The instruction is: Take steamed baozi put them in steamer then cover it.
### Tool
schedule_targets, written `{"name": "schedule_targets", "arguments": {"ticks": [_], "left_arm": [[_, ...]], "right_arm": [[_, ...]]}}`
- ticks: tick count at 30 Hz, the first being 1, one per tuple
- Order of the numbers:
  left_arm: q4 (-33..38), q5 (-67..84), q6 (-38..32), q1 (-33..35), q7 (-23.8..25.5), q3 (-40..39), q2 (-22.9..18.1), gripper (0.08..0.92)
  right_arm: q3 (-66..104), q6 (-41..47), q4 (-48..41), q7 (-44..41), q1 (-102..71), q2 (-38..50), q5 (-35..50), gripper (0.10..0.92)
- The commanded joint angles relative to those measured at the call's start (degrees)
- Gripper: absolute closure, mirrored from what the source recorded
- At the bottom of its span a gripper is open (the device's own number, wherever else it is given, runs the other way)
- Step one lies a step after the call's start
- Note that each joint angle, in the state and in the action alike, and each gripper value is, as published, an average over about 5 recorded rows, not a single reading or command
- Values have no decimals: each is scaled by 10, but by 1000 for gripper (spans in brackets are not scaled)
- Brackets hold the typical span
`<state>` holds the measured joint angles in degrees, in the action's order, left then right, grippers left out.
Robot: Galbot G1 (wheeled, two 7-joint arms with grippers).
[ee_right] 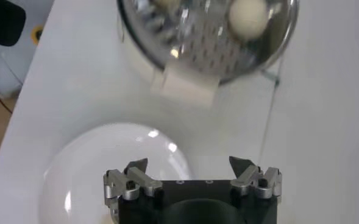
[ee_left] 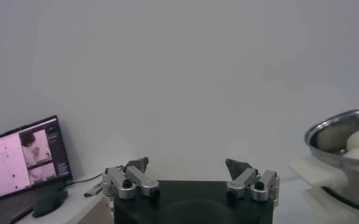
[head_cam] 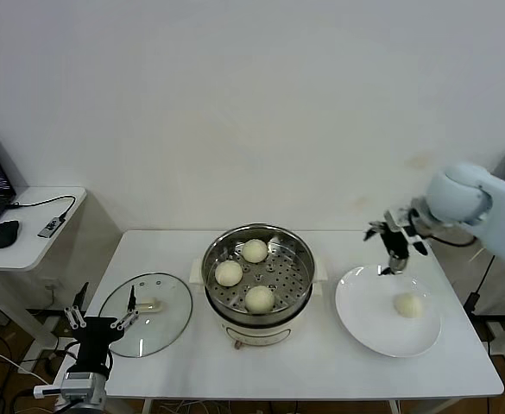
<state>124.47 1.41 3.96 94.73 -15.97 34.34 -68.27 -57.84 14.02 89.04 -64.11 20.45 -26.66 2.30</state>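
Baozi [head_cam: 407, 304] below open right fingers [head_cam: 396, 261]

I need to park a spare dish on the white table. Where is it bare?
Bare: the table front strip before the steamer and the back corner behind the lid. Crowded: lid left, steamer centre, plate right, with the right gripper over its rim.

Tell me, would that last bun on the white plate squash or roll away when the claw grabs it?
The bun looks rounded and smooth, so a sideways nudge could probably roll it across the flat plate. It seems soft and light, likely denting under a hard pinch. The open right gripper hangs above the plate's far edge, so a gentle, centred close seems wisest.
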Motion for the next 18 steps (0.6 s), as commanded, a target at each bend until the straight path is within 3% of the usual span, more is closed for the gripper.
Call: {"name": "schedule_targets", "arguments": {"ticks": [1, 18], "left_arm": [[1, -2, 0, 1, 0, 0, 0, 177], [-13, 0, 1, 4, 1, 16, 1, 177]], "right_arm": [[159, -2, -57, -1, -210, 50, -91, 203], [256, -35, -192, 17, -331, -45, -176, 203]]}}
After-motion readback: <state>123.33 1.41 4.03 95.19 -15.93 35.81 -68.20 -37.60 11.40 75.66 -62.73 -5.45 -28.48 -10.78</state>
